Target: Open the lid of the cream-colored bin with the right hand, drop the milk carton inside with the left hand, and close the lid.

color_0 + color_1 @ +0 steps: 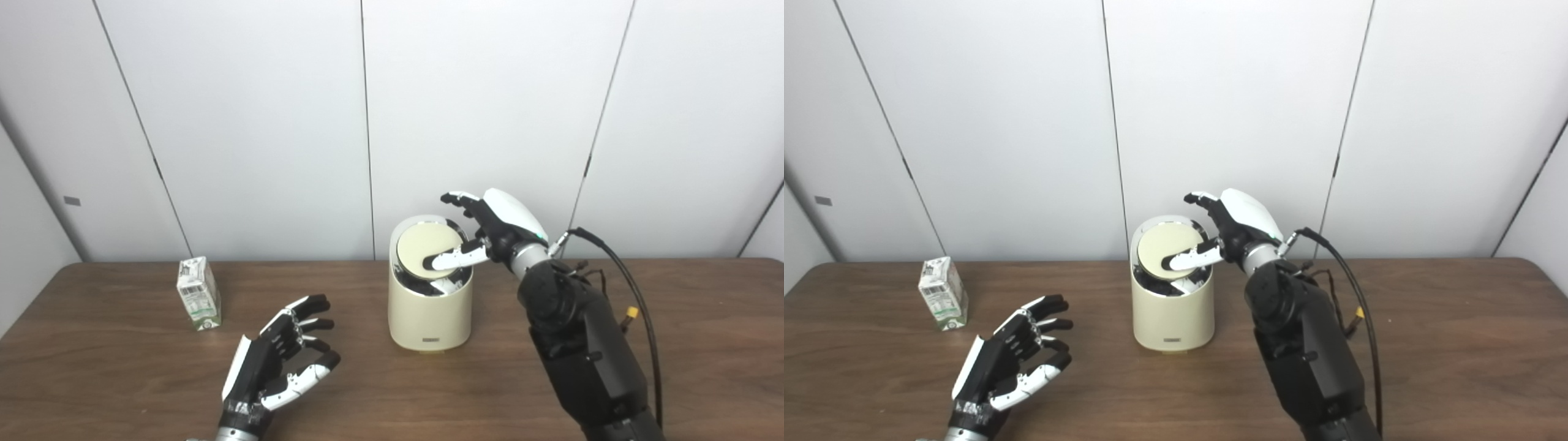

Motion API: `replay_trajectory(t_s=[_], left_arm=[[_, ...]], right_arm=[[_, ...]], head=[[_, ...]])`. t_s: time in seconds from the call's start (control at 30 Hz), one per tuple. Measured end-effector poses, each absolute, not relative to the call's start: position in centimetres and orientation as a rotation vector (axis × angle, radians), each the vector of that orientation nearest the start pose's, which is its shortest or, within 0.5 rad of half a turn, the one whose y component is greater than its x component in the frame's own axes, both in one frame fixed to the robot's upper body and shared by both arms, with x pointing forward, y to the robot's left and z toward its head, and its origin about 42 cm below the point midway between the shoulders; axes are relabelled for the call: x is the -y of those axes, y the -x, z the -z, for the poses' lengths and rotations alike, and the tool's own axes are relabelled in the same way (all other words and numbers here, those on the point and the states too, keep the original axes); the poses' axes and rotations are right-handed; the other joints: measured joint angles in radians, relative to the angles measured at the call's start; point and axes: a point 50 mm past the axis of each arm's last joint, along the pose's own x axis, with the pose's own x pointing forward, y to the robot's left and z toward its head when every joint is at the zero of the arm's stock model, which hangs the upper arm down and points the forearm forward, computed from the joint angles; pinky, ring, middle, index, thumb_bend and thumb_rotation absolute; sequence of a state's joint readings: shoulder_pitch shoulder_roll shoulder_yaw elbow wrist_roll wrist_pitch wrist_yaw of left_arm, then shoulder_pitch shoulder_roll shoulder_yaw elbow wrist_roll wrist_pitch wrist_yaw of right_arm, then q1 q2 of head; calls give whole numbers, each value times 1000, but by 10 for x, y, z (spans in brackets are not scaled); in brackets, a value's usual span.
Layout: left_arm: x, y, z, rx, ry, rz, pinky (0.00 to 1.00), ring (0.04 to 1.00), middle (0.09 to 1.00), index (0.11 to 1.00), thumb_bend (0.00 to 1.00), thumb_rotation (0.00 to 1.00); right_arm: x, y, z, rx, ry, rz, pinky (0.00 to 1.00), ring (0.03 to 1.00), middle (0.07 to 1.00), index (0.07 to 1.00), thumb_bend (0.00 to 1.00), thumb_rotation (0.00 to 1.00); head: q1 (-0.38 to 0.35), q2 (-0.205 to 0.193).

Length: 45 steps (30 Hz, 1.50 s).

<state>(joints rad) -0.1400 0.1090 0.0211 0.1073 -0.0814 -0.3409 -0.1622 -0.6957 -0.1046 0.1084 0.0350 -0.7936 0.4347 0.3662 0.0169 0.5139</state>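
The cream-colored bin (429,312) stands at the middle of the table. Its round lid (419,248) is shut, and a dark shiny rim shows around its front edge. My right hand (496,223) is at the bin's top right, thumb lying on the lid's face and fingers raised above its back rim, not closed on the lid. The milk carton (198,293), white with green print, stands upright at the far left. My left hand (278,361) hovers low over the table, between carton and bin and nearer the front, palm turned inward, fingers spread, holding nothing.
The brown wooden table (704,318) runs up to a white panelled wall. A black cable (637,306) with a yellow connector loops beside my right forearm. Carton and bin are about a hand's length apart from my left hand.
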Motion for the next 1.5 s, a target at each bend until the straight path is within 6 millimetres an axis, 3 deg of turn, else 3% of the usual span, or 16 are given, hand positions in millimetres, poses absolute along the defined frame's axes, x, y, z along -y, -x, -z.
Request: replay_trajectory(t_s=[0.17, 0.57, 0.8, 0.93, 1.07, 1.2, 1.23, 1.33, 1.5], left_arm=[[-236, -325, -132, 369, -53, 169, 577, 731, 817, 832, 681, 227], [-235, -324, -132, 365, -53, 175, 574, 722, 811, 829, 679, 222], [-234, -324, -131, 360, -52, 179, 572, 718, 808, 826, 663, 186], [-234, -324, -131, 360, -54, 177, 566, 716, 810, 829, 686, 231], [-233, -324, -131, 359, -54, 178, 567, 717, 807, 827, 694, 234], [-233, -325, -131, 358, -53, 179, 560, 710, 800, 825, 692, 227], [-232, -325, -130, 358, -52, 180, 558, 709, 800, 826, 688, 225], [-226, -328, -130, 359, -47, 190, 556, 709, 798, 824, 696, 224], [-209, -335, -130, 386, -39, 205, 567, 710, 793, 816, 684, 160]], right_arm=[[190, -448, -302, 266, 715, -124, 592, 772, 840, 845, 703, 338], [241, -415, -251, 261, 618, -188, 621, 788, 854, 871, 826, 322], [251, -379, -222, 218, 547, -210, 720, 852, 898, 899, 862, 346], [255, -367, -212, 205, 538, -217, 677, 838, 904, 905, 897, 326], [256, -358, -205, 204, 544, -227, 698, 850, 917, 916, 877, 271], [257, -351, -199, 200, 528, -237, 710, 851, 914, 918, 872, 244], [257, -350, -197, 196, 523, -237, 707, 848, 910, 915, 875, 233], [262, -345, -192, 184, 503, -229, 720, 848, 912, 916, 853, 158], [275, -340, -184, 176, 484, -216, 823, 888, 927, 941, 818, 77]], head=[[0, 0], [-2, -2], [0, -5], [3, -9], [11, -15], [52, -25], [113, -43], [204, -76], [291, -120]])
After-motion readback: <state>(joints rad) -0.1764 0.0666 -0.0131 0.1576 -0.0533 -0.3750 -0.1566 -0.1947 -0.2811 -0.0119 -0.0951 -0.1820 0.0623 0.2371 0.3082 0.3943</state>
